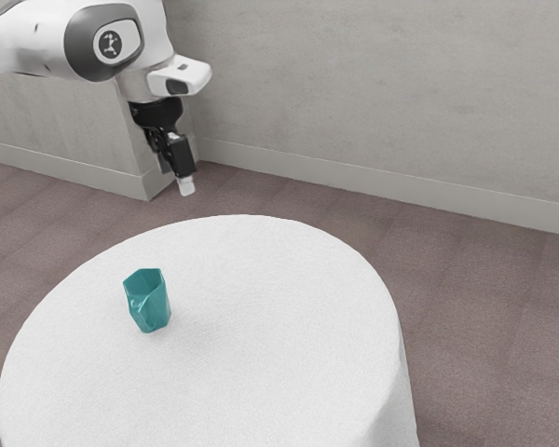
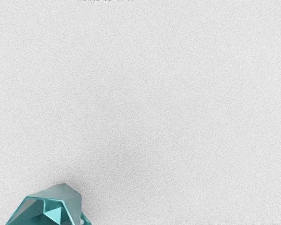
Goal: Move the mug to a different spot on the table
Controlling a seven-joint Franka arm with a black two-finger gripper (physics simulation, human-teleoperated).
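Observation:
A teal faceted mug [image 1: 148, 300] stands upright on the round white table [image 1: 289, 307], toward the exterior view's left side of the tabletop. My black gripper [image 1: 185, 184] hangs well above the table's far edge, pointing down, high over and behind the mug, with nothing in it. In the wrist view the mug [image 2: 49, 208] appears far below the hand at the picture's edge, its rim and part of its handle showing against the white tabletop [image 2: 150, 103].
The white tabletop stretches wide to the exterior view's right of the mug. A grey wall [image 1: 401, 84] with a jutting corner stands behind the table, above a brownish floor [image 1: 484, 298].

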